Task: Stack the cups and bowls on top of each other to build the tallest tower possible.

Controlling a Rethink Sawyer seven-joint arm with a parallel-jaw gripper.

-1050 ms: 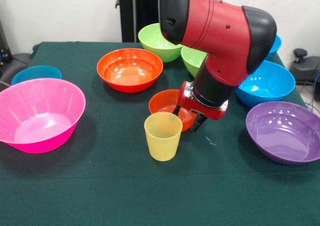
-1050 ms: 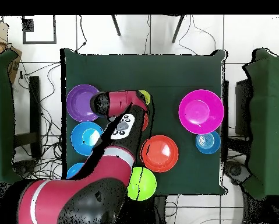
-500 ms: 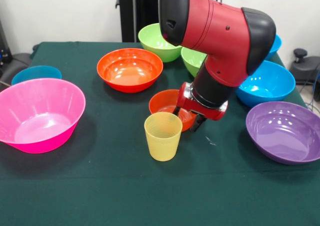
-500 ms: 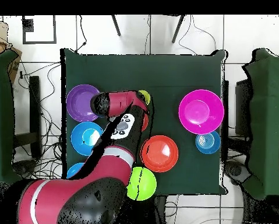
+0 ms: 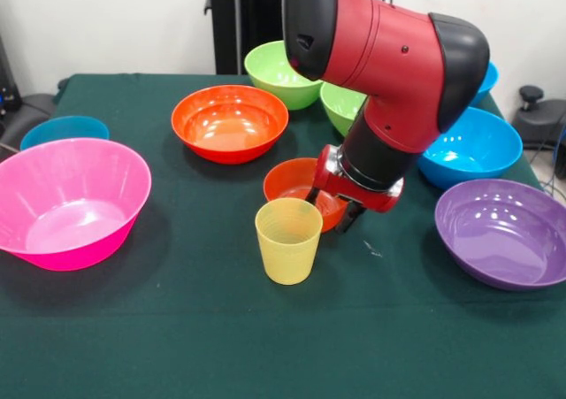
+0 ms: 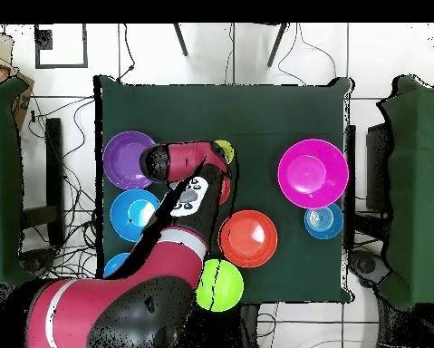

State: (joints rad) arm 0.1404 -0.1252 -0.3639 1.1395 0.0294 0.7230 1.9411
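While the arm [image 5: 389, 72] leans over the table [image 5: 177, 346], no tower stands: the pink bowl [image 5: 66, 203], purple bowl [image 5: 504, 233] and large orange bowl [image 5: 230, 121] sit apart; the gripper [image 5: 332, 211] reaches into the small orange bowl [image 5: 292, 180], its fingers wide open, touching the yellow cup [image 5: 288, 240]

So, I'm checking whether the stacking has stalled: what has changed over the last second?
Nothing visibly changed. The claw hangs low at the small orange bowl, right behind the yellow cup, and no bowl has shifted.
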